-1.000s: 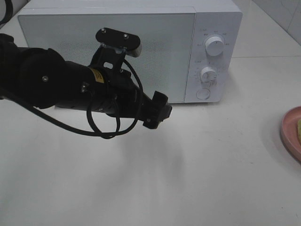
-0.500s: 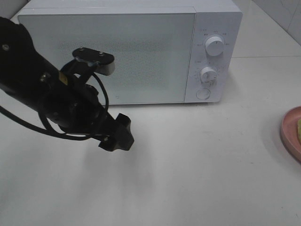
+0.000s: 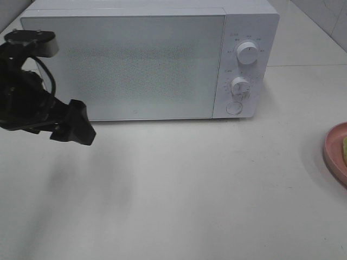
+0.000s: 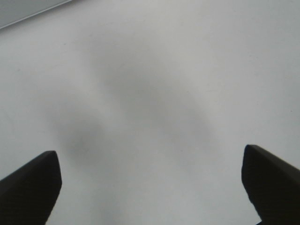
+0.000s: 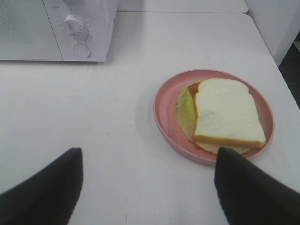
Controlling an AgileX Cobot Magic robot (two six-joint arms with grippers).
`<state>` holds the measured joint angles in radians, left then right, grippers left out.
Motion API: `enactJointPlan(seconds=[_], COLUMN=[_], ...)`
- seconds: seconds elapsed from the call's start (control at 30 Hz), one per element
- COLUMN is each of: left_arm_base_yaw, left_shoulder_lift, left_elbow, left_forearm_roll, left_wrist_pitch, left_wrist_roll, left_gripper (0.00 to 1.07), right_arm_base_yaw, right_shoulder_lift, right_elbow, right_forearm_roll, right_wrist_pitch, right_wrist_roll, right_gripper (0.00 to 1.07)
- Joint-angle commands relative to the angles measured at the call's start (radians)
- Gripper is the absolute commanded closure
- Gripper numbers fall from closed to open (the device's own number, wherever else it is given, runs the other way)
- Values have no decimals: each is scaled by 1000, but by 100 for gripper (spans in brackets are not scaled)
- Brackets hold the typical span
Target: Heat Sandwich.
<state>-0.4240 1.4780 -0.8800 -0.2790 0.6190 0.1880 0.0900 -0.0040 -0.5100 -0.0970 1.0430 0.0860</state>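
The sandwich [image 5: 225, 115], white bread over green, yellow and orange layers, lies on a round pink plate [image 5: 161, 110] in the right wrist view. My right gripper [image 5: 147, 187] hovers short of the plate, open and holding nothing. In the high view only a sliver of the sandwich [image 3: 345, 149] and the plate [image 3: 335, 154] shows at the right edge, and the right gripper is out of frame. The white microwave [image 3: 146, 59] stands at the back with its door closed. My left gripper [image 3: 80, 131] hangs near the microwave's front left corner, open over bare table [image 4: 150, 187].
The microwave's two dials [image 3: 248, 53] and round button [image 3: 233, 108] sit on its right panel. The table's right edge [image 5: 267, 44] runs close beyond the plate. White tabletop [image 3: 206, 184] spreads between the microwave and the plate.
My left arm has swung left, from in front of the microwave door to the table's left side. The door, plate and sandwich have not moved.
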Motion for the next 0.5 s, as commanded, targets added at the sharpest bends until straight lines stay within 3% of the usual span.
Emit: enactJointPlan(seconds=[0.03,0.5], left_arm_base_yaw=[80,345], left_shoulder_lift=[-68,-249], left_elbow=[59,113], left_forearm_roll=[2,29], left_wrist_pitch=[11,140], left_wrist_roll=[-3,-2], left_gripper=[8,8], right_arm_base_yaw=[-7,-7], right_shoulder_lift=[-27,-27], right_elbow=[0,0], right_forearm_roll=[-2,-2], right_wrist_pitch=[-6,-6], right_wrist_roll=[6,6], right_gripper=[32,32])
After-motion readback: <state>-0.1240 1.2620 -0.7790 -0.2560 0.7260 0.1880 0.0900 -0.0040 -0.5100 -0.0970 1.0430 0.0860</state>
